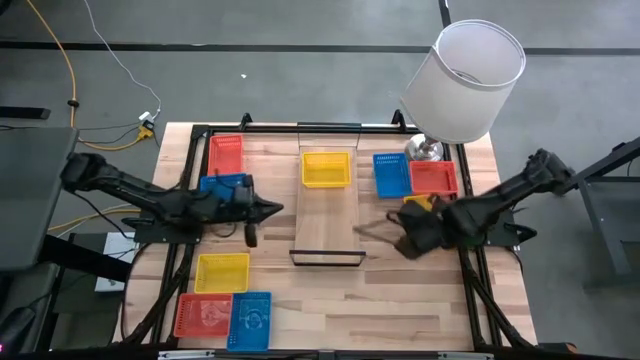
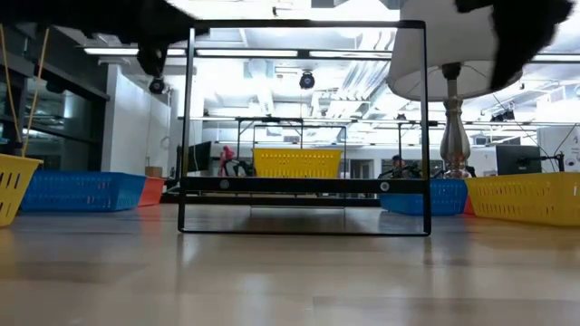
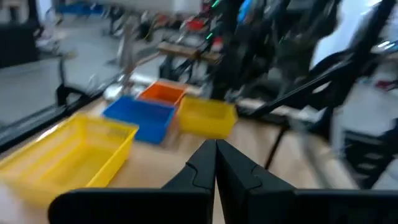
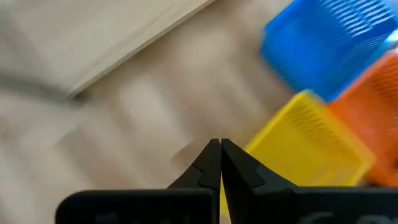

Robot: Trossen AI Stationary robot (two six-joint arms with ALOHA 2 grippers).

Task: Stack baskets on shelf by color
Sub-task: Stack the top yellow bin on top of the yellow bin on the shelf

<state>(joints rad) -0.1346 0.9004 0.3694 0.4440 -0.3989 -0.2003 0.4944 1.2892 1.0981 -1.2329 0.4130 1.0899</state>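
Both grippers clenched and holding nothing, baskets scattered around the shelf.

Near the table's front-left corner lie a red basket [image 1: 203,316] and a blue basket [image 1: 250,320] side by side, with a yellow basket [image 1: 222,272] just behind them. The left gripper [image 1: 268,209] hangs over the table's left side with its jaws pressed together, well apart from the shelf's yellow basket [image 1: 326,169]. The right gripper [image 1: 392,217] hovers with jaws pinched tight near the shelf's right edge, beside a yellow basket [image 4: 305,146] at the table's right side. The shelf [image 1: 327,205] runs its long axis front to back along the table's middle; its yellow basket sits crosswise at the far end. Farther back, a blue basket [image 1: 391,175] and a red basket [image 1: 433,178] touch beside a lamp [image 1: 464,80]; a red basket [image 1: 226,155] lies near the far-left corner.
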